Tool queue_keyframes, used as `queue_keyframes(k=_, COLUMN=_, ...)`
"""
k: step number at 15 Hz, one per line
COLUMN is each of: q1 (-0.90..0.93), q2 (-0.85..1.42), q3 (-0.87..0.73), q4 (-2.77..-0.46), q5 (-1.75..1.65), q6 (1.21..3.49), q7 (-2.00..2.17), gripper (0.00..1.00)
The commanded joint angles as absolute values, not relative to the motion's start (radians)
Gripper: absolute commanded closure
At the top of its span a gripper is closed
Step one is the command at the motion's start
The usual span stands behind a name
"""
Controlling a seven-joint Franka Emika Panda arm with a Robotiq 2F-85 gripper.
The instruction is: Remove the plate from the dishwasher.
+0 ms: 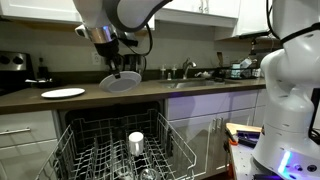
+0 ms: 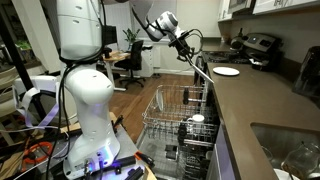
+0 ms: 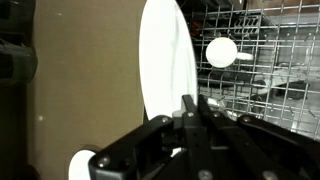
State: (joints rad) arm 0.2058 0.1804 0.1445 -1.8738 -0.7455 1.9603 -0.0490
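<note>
plate (image 1: 120, 82) over counter edge (image 1: 60, 102), cup (image 1: 136, 142) in dishwasher (image 1: 100, 130)

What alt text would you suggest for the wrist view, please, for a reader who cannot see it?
The gripper holds a greyish-white plate by its rim, seen nearly edge-on at the centre. Beyond it to the right are the wire dishwasher rack and a white cup; a brown surface fills the left.
</note>
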Motion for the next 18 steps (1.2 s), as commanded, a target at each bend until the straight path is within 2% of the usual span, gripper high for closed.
queue_keyframes(k=1, q1=0.202, q2=0.186, q3=0.143, q4=-1.877, q5=-0.772, q6=1.973, q7=-0.034, gripper=0.99)
queue_keyframes(k=18, q1=0.212, q2=0.198, q3=0.127, q4=-1.883, q5=-0.862, q6=1.939, q7=0.047, gripper=0.99)
